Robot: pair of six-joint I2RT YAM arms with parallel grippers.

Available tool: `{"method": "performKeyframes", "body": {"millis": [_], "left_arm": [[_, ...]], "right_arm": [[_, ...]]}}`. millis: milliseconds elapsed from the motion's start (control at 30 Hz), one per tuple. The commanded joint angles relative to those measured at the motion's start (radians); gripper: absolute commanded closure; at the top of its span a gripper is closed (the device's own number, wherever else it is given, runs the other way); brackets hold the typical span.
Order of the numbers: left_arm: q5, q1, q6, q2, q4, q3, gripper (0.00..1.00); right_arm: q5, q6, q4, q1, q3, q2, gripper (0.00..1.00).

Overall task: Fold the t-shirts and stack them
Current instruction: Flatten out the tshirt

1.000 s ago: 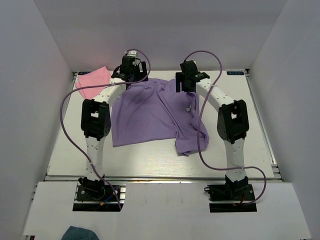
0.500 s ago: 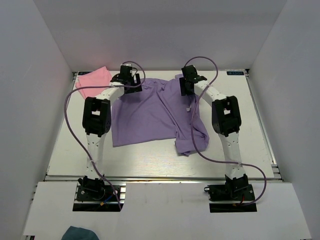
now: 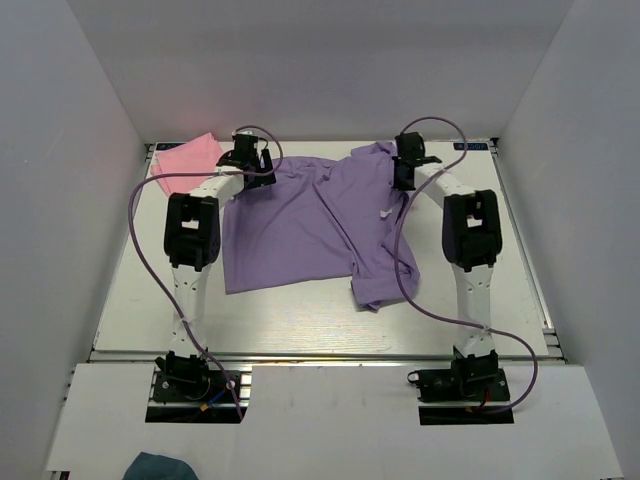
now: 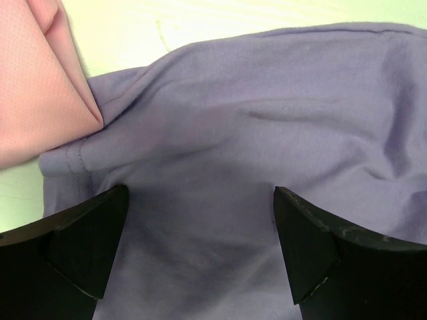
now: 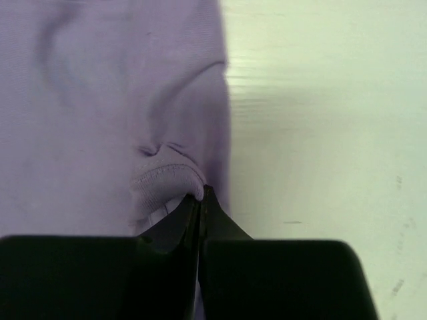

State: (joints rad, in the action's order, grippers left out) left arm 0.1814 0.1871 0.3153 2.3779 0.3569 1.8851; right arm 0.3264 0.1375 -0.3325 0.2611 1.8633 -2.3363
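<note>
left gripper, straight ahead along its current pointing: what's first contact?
Most likely the purple t-shirt: the open left gripper points straight into its cloth. The pink t-shirt lies off-line. Gap to cloth unclear.

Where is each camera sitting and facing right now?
Top: fixed overhead behind the robot, looking down on the table; left arm and right arm show whole.
Left wrist: looks down past the open left gripper at the purple shirt's hem and the pink shirt.
Right wrist: looks down at the right gripper pinching the purple shirt beside bare table.
Shared: all see the purple shirt.
</note>
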Motion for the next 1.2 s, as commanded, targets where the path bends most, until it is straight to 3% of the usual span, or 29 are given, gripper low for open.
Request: {"method": "performKeyframes", "body": {"millis": [0,133,333,367,400,433,667,733,767,967,1167], "left_arm": [[0.007,-0.012,0.016,0.046,0.051,0.006,0.00],[-0.028,-0.012,0.007,0.082,0.051,0.040,0.00],[-0.092,-0.012,-0.025,0.136,0.051,0.097,0.00],[-0.108,-0.012,-0.039,0.136,0.042,0.107,0.00],[-0.131,-0.012,-0.056,0.136,0.033,0.108,0.00],[-0.147,-0.012,-0.067,0.145,0.033,0.117,0.00],[-0.299,-0.012,-0.136,0.101,0.002,0.195,0.00],[-0.312,-0.002,-0.157,0.048,-0.016,0.183,0.00],[-0.312,0.008,-0.157,0.029,-0.016,0.183,0.00],[-0.324,0.008,-0.157,-0.159,0.027,0.108,0.00],[-0.258,0.037,-0.107,-0.341,0.089,-0.212,0.00]], "right_arm": [[-0.103,0.021,0.044,-0.100,-0.039,0.117,0.99],[-0.239,-0.004,0.043,-0.183,-0.070,0.140,0.99],[-0.363,-0.102,0.055,-0.313,-0.062,0.123,0.91],[-0.384,-0.116,0.055,-0.331,-0.056,0.114,0.71],[-0.436,-0.130,0.047,-0.350,-0.052,0.103,0.59],[-0.478,-0.181,0.032,-0.359,-0.035,0.103,0.53],[-0.477,-0.190,-0.032,-0.362,-0.036,0.196,0.31],[-0.486,-0.184,-0.039,-0.338,-0.102,0.276,0.23],[-0.495,-0.185,-0.069,-0.321,-0.142,0.297,0.12],[-0.385,-0.150,-0.059,-0.165,-0.458,0.598,0.10],[-0.193,-0.096,-0.108,-0.039,-0.628,0.681,0.10]]}}
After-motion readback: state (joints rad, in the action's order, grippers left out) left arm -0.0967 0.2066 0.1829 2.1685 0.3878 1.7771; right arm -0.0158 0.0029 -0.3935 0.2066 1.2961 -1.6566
